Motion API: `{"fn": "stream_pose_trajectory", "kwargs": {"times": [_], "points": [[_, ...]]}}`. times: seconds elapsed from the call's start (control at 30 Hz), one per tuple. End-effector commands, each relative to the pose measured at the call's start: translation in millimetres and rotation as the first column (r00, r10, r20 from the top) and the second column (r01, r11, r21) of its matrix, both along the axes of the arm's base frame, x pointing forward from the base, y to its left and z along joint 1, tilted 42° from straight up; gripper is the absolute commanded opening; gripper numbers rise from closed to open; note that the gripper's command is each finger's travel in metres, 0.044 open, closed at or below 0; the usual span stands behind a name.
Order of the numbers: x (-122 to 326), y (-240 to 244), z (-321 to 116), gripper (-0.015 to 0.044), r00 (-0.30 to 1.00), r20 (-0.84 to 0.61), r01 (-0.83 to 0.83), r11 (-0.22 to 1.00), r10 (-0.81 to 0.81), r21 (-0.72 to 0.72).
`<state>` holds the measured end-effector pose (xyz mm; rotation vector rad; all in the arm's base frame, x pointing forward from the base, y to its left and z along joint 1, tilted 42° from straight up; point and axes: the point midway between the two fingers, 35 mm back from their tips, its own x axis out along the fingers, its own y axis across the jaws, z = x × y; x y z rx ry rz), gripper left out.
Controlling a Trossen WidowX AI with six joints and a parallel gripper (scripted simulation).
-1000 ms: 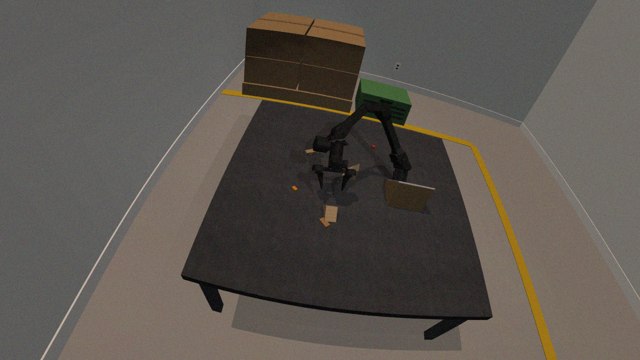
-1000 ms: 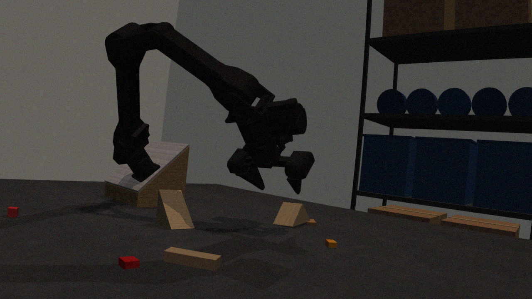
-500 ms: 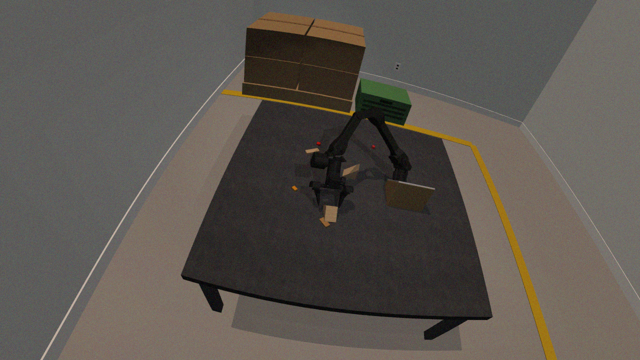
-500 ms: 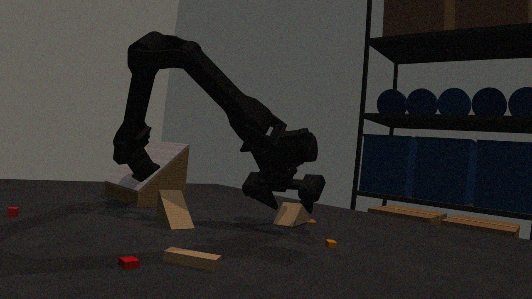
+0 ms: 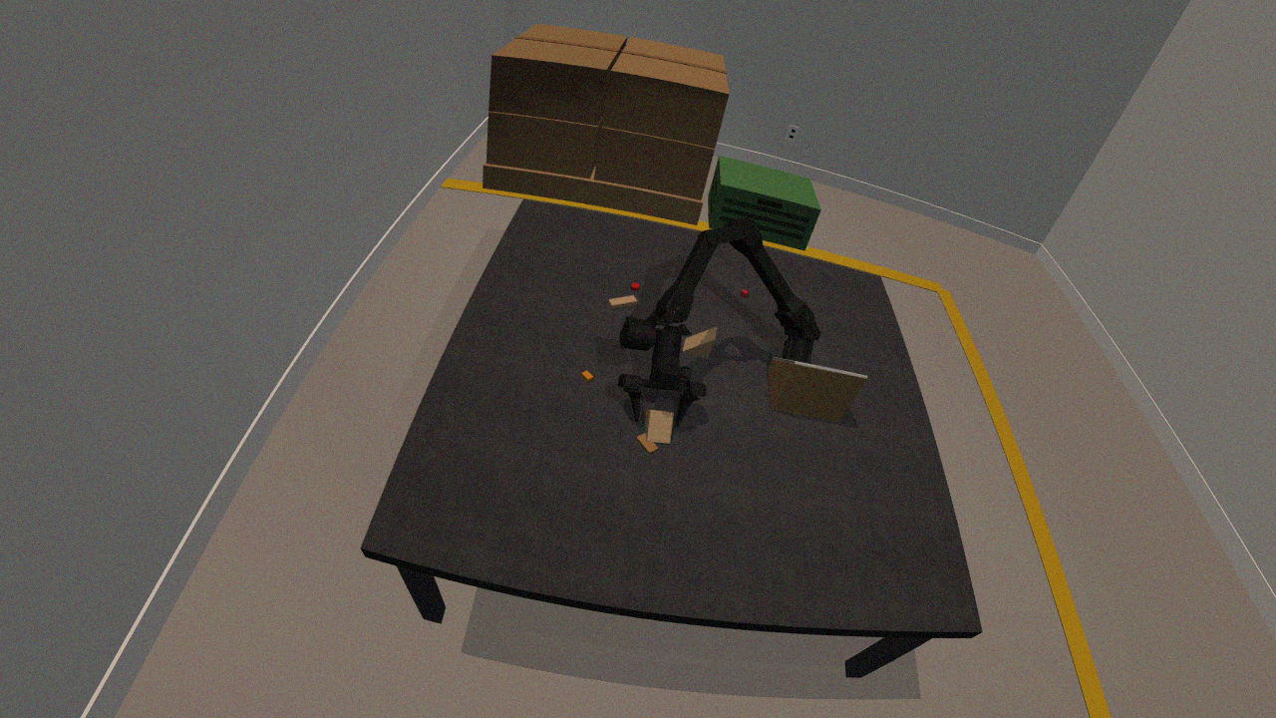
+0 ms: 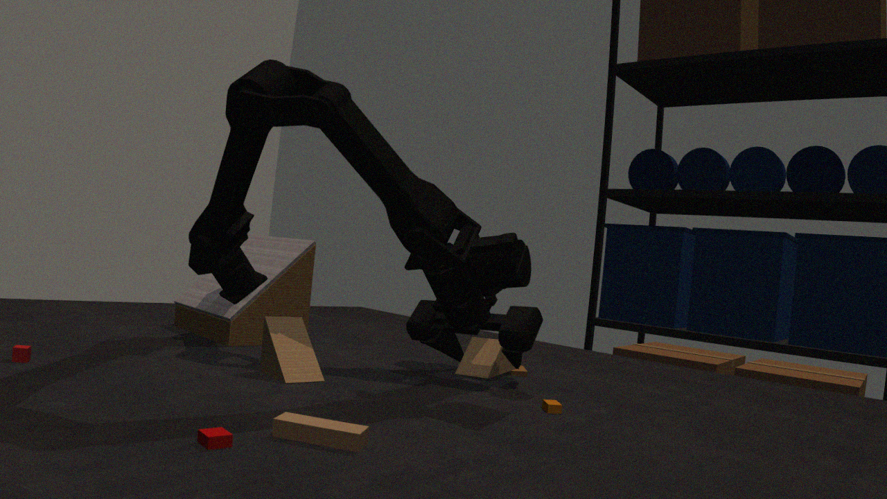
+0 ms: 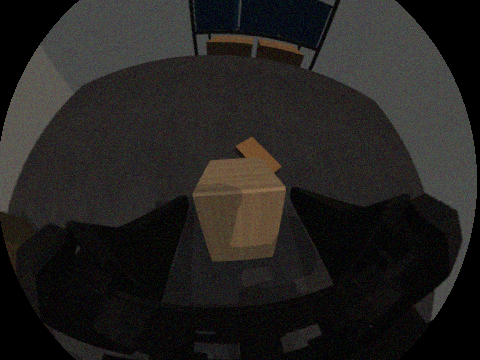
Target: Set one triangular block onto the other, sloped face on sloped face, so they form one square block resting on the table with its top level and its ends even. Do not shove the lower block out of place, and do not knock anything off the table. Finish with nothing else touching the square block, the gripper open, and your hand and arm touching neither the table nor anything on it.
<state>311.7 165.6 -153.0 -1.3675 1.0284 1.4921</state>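
Observation:
One triangular block (image 5: 660,430) (image 6: 479,358) (image 7: 245,215) lies on the table with its ridge up and two sloped faces showing. My gripper (image 5: 659,421) (image 6: 489,364) (image 7: 239,196) is wide open, tilted forward and low, with one finger on each side of this block's ends. Nothing is gripped; whether a finger touches the block or the table cannot be told. The other triangular block (image 5: 700,339) (image 6: 294,352) stands apart on the table, nearer the arm's base, with a steep sloped face toward the exterior camera.
A flat orange-brown piece (image 5: 647,444) (image 7: 257,153) lies close against the straddled block's far side. A small orange block (image 5: 586,375) (image 6: 551,407), a long wooden block (image 5: 622,300) (image 6: 319,431) and two red blocks (image 6: 214,438) (image 6: 21,353) lie around. The arm's base stands on a sloped wooden stand (image 5: 816,393) (image 6: 288,297).

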Motion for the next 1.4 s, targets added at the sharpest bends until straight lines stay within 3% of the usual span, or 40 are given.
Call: {"fn": "stream_pose_trajectory", "kwargs": {"times": [0.0,0.67,0.9,1.13,1.37], "points": [[-1.2,-1.3,-0.9,0.044,1.0,-0.003,0.005,1.0,-0.005,0.0],[-1.2,-1.3,-0.9,0.044,1.0,-0.003,0.005,1.0,-0.005,0.0],[-0.3,-0.2,-0.2,0.0256,1.0,0.0,0.0,1.0,0.0,0.0],[-0.3,-0.2,-0.2,0.021,1.0,0.0,0.0,1.0,0.0,0.0],[-0.2,7.2,7.5,0.0026,1.0,0.0,0.0,1.0,0.0,0.0]]}}
